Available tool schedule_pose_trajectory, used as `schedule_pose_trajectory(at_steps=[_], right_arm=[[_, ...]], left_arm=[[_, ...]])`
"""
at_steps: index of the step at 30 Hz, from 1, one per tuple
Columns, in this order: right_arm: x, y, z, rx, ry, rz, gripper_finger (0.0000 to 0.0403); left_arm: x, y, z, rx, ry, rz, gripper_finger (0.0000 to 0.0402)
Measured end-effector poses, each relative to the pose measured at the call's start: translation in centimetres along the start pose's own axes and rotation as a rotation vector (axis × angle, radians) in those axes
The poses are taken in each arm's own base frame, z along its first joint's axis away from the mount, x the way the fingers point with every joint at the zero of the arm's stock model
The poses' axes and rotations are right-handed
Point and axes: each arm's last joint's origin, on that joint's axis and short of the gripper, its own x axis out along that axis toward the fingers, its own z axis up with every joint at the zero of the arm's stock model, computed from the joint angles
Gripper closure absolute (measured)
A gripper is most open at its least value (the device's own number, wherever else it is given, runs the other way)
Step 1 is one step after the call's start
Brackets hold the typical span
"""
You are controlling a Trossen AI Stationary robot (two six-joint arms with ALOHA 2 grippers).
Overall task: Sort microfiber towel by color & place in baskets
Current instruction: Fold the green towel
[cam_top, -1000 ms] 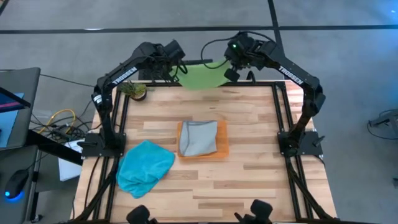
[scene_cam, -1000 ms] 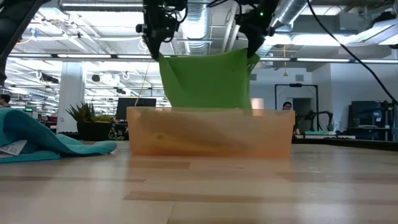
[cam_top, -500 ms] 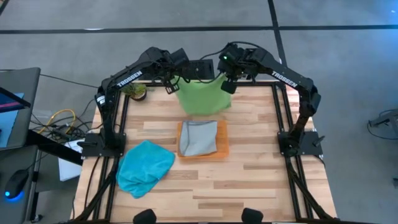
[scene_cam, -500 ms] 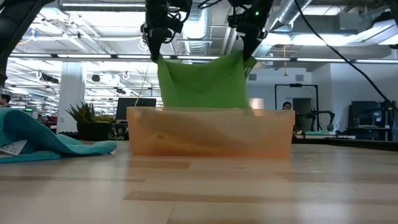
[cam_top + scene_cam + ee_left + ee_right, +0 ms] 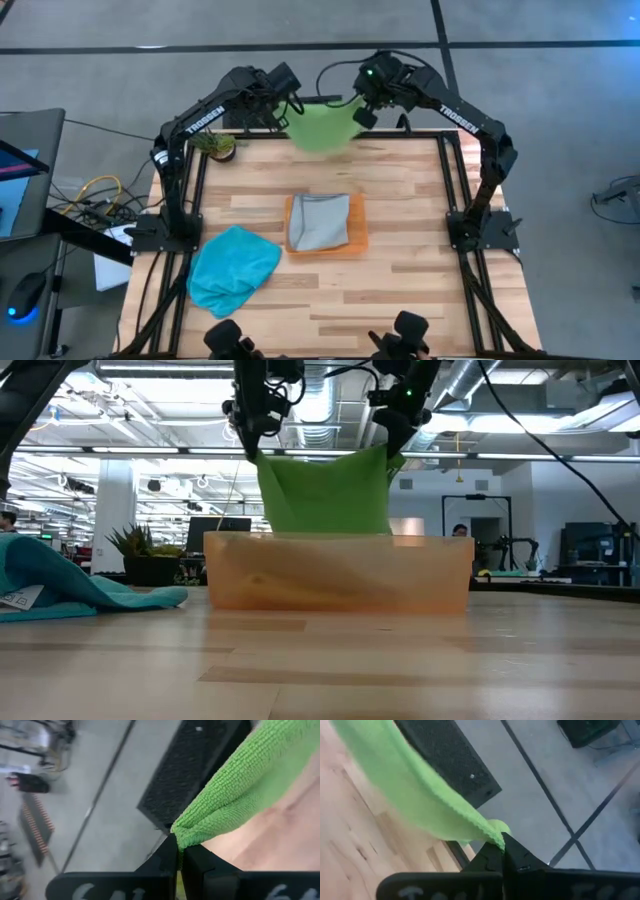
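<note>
A green towel (image 5: 322,127) hangs spread between my two grippers above the table's far edge. My left gripper (image 5: 282,108) is shut on its one upper corner and my right gripper (image 5: 358,112) on the other. In the low view the green towel (image 5: 325,495) hangs behind the orange tray (image 5: 338,572), which hides its lower edge. The orange tray (image 5: 358,236) stands at the table's middle with a folded grey towel (image 5: 320,222) lying in it. A teal towel (image 5: 233,268) lies crumpled on the table at the near left. My left gripper pinches the green towel's upper corner (image 5: 186,836) between its two fingertips, slanting down from the far left. The cloth hangs below the fingers. My right gripper pinches the other upper corner (image 5: 495,831) between its two fingertips, slanting down from the far right. The towel's top edge (image 5: 320,454) runs nearly straight between the two grippers.
A small potted plant (image 5: 216,146) stands at the table's far left corner, close to the left arm. Bare wood lies to the right of the tray and along the near edge. A dark mat (image 5: 190,775) lies on the floor beyond the far edge.
Both grippers swung with the green towel toward the tray and then back toward the table's far edge. The towel stays hanging between them, held by its two upper corners.
</note>
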Motion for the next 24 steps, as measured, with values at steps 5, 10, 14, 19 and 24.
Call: schedule_pose_trajectory(at_steps=[5, 10, 14, 19, 24], right_arm=[[-0.1, 0.2, -0.2, -0.014, 0.027, 0.012, 0.0397], [-0.2, 0.7, -1.0, -0.047, 0.103, 0.049, 0.0398], [-0.4, 1.2, -0.9, -0.053, 0.105, 0.074, 0.0397], [0.8, 2.3, -1.3, -0.055, 0.108, 0.118, 0.0398], [2.4, 4.0, -2.7, -0.092, 0.195, 0.156, 0.0397]], left_arm=[[0.0, 0.1, -0.1, -0.02, 0.007, 0.029, 0.0401], [-0.1, -0.3, -0.6, 0.005, 0.047, -0.075, 0.0401], [0.2, -1.0, -0.9, 0.019, 0.082, -0.099, 0.0401], [2.0, -2.7, -1.6, 0.077, 0.16, -0.105, 0.0401], [2.7, -4.3, -1.9, 0.099, 0.19, -0.117, 0.0401]])
